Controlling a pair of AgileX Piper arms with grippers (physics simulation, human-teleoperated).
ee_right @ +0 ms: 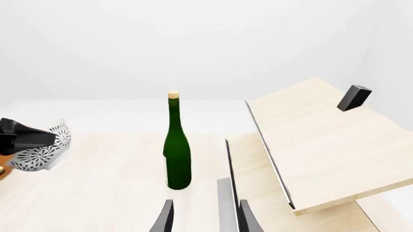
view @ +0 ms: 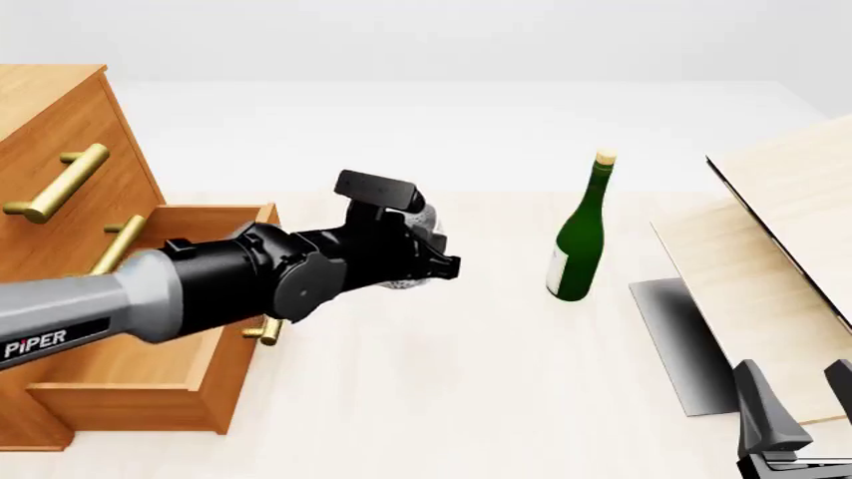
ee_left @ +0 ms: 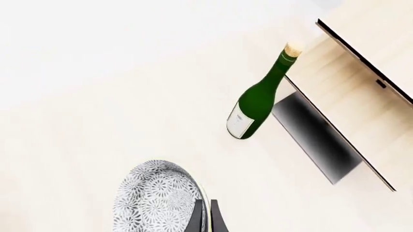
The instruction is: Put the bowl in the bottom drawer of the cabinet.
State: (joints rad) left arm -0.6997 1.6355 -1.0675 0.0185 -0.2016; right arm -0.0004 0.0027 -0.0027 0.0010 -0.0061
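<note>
Simulated tabletop test scene: blank white backdrop is surrounding a pale table (view: 440,399) bearing a cabinet (view: 54,130) and bottle (view: 582,239).

The left arm (view: 80,314) carries the white lettering "PiPER" on its grey link, seen in the front view. The bottle (view: 581,239) has a pale label (view: 556,271); its print is too small to read.

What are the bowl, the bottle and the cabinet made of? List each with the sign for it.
Bowl: likely glazed ceramic; grey-white floral pattern on its outside.
Bottle: looks like glossy dark green glass, with a pale label and a cork-coloured stopper.
Cabinet: orange-brown wood by its grain, matte; brass-coloured bar handles.
</note>
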